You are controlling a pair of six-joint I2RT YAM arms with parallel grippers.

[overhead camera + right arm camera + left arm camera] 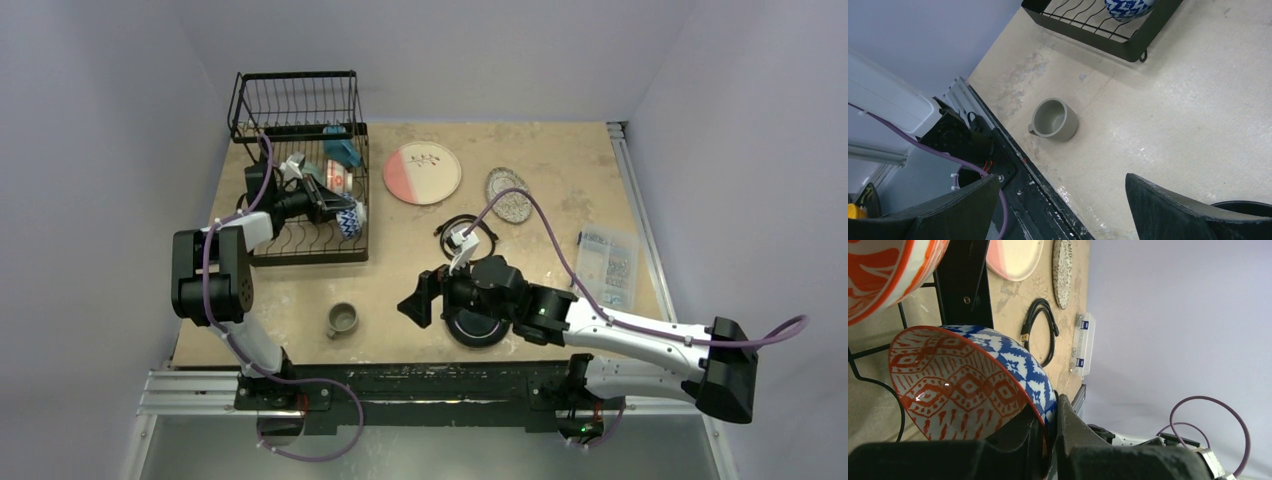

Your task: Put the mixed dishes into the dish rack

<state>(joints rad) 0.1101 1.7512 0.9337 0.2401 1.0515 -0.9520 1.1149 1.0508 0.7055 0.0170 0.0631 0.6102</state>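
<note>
My left gripper (338, 214) is shut on the rim of a red-patterned bowl (963, 385) with a blue-and-white outside, held tilted over the lower tray of the black wire dish rack (300, 250). A second red-patterned bowl (883, 265) and a teal-and-white dish (341, 150) sit in the tray behind it. My right gripper (420, 300) hangs open and holds nothing, just left of the black plate (478, 328). The small grey cup (1054, 119) stands upright on the table ahead of it. The pink-and-white plate (422, 172) and the speckled grey plate (508, 194) lie flat at the back.
A black coiled cable (465, 232) lies mid-table, behind the right gripper. A clear plastic parts box (608, 265) sits near the right edge. The rack's raised basket (295, 100) stands at the far left corner. The metal rail (1013, 150) runs along the near edge.
</note>
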